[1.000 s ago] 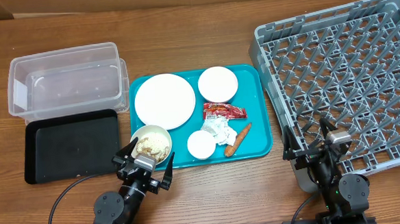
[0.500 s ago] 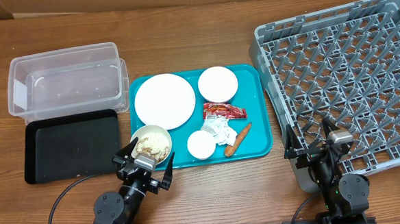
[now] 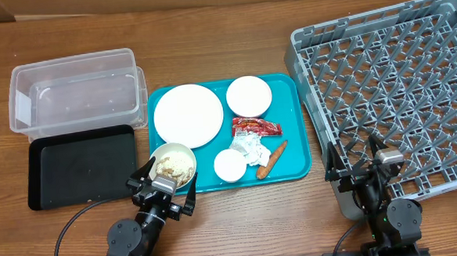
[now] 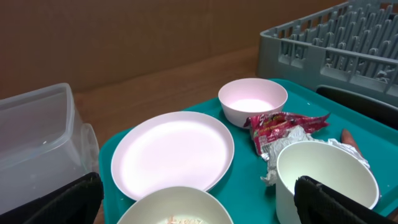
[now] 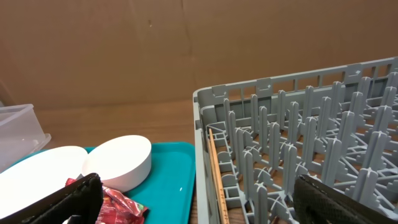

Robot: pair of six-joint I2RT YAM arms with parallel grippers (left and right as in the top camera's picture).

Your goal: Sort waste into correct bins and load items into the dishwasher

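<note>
Wooden table [image 3: 223, 34], teal tray [image 3: 293, 126], carrot [image 4: 347, 137] mostly hidden behind cup [image 4: 326, 180]

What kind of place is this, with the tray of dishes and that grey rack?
Likely a lab mock-up of a dish-return station, not a real kitchen: a teal tray of dishes and scraps, a grey dishwasher rack, and a clear plastic bin beside a black tray on a wooden table.
</note>
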